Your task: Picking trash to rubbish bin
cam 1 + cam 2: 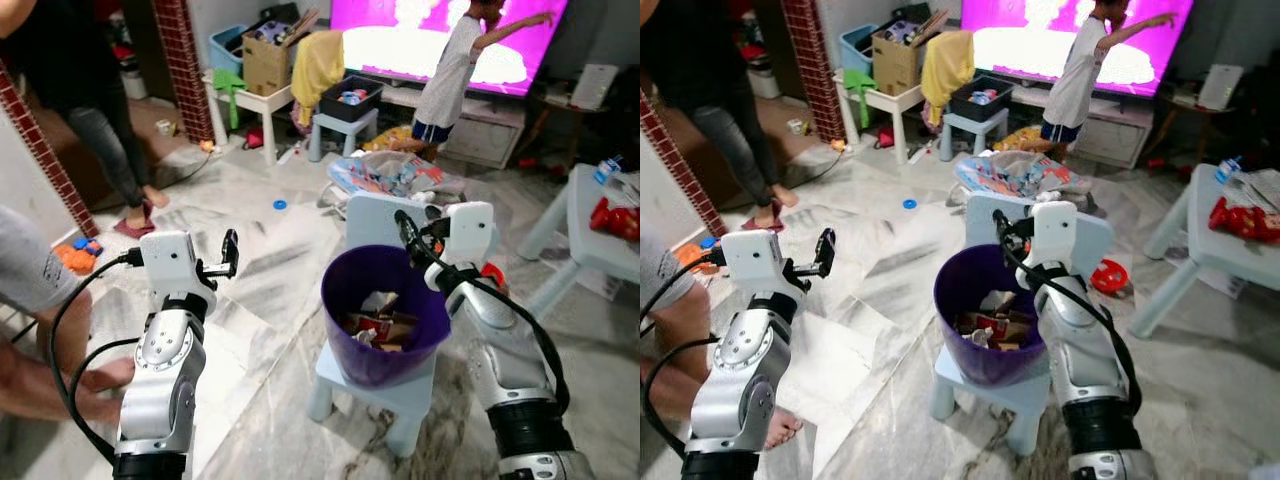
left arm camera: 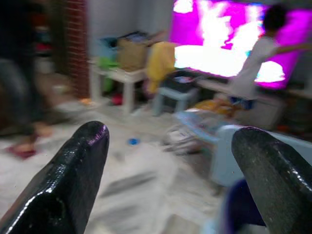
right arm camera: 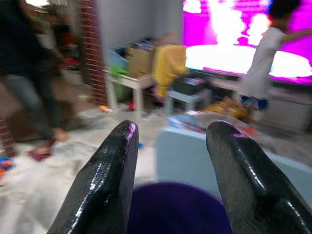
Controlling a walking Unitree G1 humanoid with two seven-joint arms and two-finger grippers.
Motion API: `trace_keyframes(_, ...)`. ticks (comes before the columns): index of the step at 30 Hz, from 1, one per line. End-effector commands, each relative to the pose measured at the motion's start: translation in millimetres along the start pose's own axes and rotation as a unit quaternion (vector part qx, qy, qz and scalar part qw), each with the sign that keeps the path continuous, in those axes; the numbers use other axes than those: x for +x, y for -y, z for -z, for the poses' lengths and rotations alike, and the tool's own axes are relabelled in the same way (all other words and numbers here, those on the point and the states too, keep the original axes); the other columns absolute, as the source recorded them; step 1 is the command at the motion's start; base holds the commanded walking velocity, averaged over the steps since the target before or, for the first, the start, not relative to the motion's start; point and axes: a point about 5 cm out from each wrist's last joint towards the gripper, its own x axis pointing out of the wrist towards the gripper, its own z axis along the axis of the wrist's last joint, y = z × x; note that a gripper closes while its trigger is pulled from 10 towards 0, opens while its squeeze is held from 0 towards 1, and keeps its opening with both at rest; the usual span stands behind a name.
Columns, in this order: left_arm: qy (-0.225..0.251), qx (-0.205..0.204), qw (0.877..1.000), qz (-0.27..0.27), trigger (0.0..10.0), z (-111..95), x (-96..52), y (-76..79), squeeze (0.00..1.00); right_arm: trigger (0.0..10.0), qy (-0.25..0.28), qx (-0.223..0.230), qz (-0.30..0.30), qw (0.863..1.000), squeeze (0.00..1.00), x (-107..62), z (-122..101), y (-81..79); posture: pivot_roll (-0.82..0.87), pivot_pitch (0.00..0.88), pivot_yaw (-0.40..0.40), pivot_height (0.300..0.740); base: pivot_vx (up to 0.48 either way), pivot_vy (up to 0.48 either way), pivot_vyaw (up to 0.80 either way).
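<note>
A purple bin (image 1: pixel 352 352) stands on a small light blue chair (image 1: pixel 400 398) in front of me. Wrappers and paper trash (image 1: pixel 378 325) lie inside it. My right gripper (image 1: pixel 406 238) hovers over the bin's far right rim, open, with nothing between its fingers; the right wrist view looks past the gripper (image 3: pixel 173 129) at the bin's rim and the chair's back. My left gripper (image 1: pixel 230 252) is raised to the left of the bin, over the marble floor. It is open and empty, and its fingers (image 2: pixel 78 165) stand wide apart.
A person's legs (image 1: pixel 40 350) are close on my left and another person (image 1: pixel 100 130) stands further back. A child (image 1: pixel 450 70) is at the TV. A light blue table (image 1: pixel 590 245) with a red toy (image 1: pixel 615 218) is on the right. Clutter (image 1: pixel 395 178) lies behind the chair.
</note>
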Motion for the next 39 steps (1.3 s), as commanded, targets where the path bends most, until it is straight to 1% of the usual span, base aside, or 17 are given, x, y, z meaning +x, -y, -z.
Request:
trace_keyframes(1, -0.001, 0.005, 1.000, -0.008, 10.0, -0.7, 0.3, -6.3, 0.00, 10.0, 0.015, 0.000, -0.010, 1.000, 0.00, 3.6, -8.3, -5.1, 0.04, 0.000, -0.019, 0.740, 0.000, 0.000, 0.00)
trace_keyframes(4, -0.002, 0.004, 1.000, -0.007, 10.0, -0.4, 0.6, -6.0, 0.00, 10.0, 0.016, -0.001, -0.010, 1.000, 0.00, 3.8, -8.9, -4.9, 0.03, 0.000, -0.020, 0.740, 0.000, 0.381, 0.00)
trace_keyframes(18, -0.001, 0.004, 1.000, -0.008, 10.0, 0.4, 2.3, -5.4, 0.00, 10.0, 0.017, -0.004, -0.011, 1.000, 0.00, 5.1, -11.3, -3.6, 0.03, 0.000, -0.025, 0.740, 0.000, 0.043, 0.00)
trace_keyframes(28, 0.004, 0.001, 1.000, -0.003, 10.0, -0.3, 3.9, -2.5, 0.00, 10.0, 0.014, -0.006, -0.011, 1.000, 0.00, 6.1, -11.8, -2.1, 0.02, 0.000, -0.027, 0.740, 0.000, 0.000, -0.78)
trace_keyframes(34, 0.007, -0.019, 1.000, 0.012, 10.0, -1.6, 3.7, -0.4, 0.00, 10.0, 0.016, -0.008, -0.010, 1.000, 0.00, 6.9, -13.3, -1.7, 0.02, 0.000, -0.027, 0.740, 0.000, 0.000, -0.78)
trace_keyframes(39, 0.007, -0.023, 1.000, 0.013, 10.0, -1.5, 3.8, 0.9, 0.00, 10.0, 0.016, -0.008, -0.010, 1.000, 0.00, 7.0, -13.7, -1.6, 0.02, 0.000, -0.027, 0.740, 0.000, 0.000, -0.78)
